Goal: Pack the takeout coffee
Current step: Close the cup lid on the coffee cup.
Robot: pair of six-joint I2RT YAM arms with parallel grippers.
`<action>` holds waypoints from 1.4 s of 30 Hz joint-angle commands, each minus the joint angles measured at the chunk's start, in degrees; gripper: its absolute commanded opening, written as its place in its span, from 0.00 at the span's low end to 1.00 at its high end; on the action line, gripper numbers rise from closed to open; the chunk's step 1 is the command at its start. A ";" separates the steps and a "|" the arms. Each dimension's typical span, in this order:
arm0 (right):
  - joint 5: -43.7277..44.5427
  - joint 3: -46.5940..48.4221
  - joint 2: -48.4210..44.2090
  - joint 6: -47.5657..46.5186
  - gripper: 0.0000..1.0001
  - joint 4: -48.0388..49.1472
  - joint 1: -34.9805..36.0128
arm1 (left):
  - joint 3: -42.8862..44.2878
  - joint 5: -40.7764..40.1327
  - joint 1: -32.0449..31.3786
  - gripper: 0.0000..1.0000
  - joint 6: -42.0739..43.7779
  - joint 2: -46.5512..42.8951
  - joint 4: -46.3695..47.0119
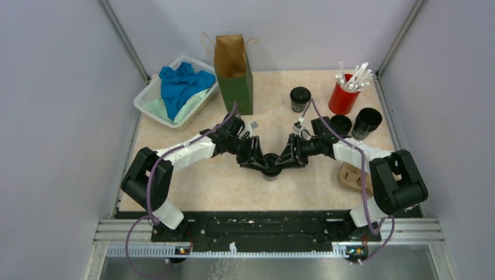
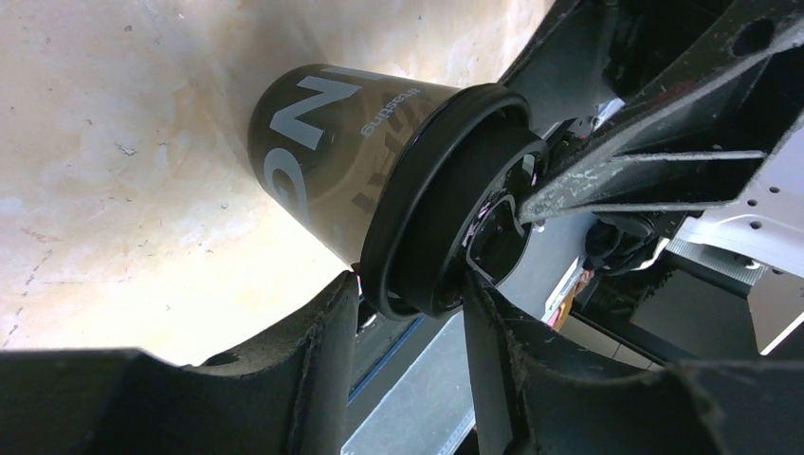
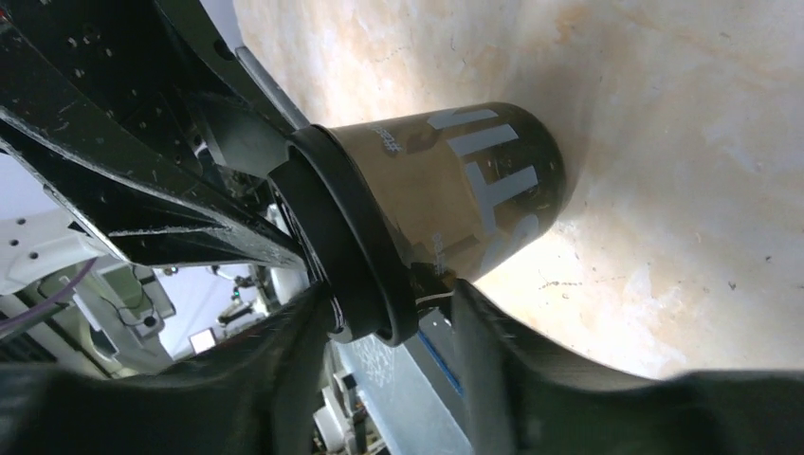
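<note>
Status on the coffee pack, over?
Left pincer and right pincer straddle the lid of one cup, mid table; grip unconfirmed. Cup upright. Bag stands open, back left; nothing else touching the cup.

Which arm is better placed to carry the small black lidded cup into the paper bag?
Left, probably. The left gripper and right gripper both straddle the rim of the small black lidded cup, but the tall green-and-brown paper bag stands on the left arm's side.

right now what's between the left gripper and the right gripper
One black lidded cup, left gripper and right gripper both at its lid; clearest in the wrist views.
</note>
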 commanded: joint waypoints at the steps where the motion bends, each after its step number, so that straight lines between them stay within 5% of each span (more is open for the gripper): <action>1: -2.02 -2.65 -2.64 4.11 0.55 6.46 -0.57 | -2.51 -4.55 -0.07 0.49 1.44 2.57 0.22; 7: -5.89 -6.43 -4.78 4.08 0.57 8.42 -4.67 | -2.54 -5.18 0.56 0.48 1.51 3.41 -0.86; 17: -6.62 -10.98 -3.42 10.69 0.38 20.05 -5.84 | -0.75 -5.84 0.70 0.46 2.53 5.25 -3.06; 21: -7.89 -12.91 -3.37 15.52 0.38 27.75 -6.08 | -0.05 -6.39 0.72 0.46 3.13 5.70 -4.26; 35: -0.40 -15.60 9.86 13.28 0.42 26.66 -6.27 | -2.91 -7.39 1.59 0.45 4.31 9.06 -3.76; 42: -4.66 -6.71 -3.55 12.46 0.72 21.07 -5.96 | 0.28 -8.22 1.59 0.45 6.25 9.19 -6.50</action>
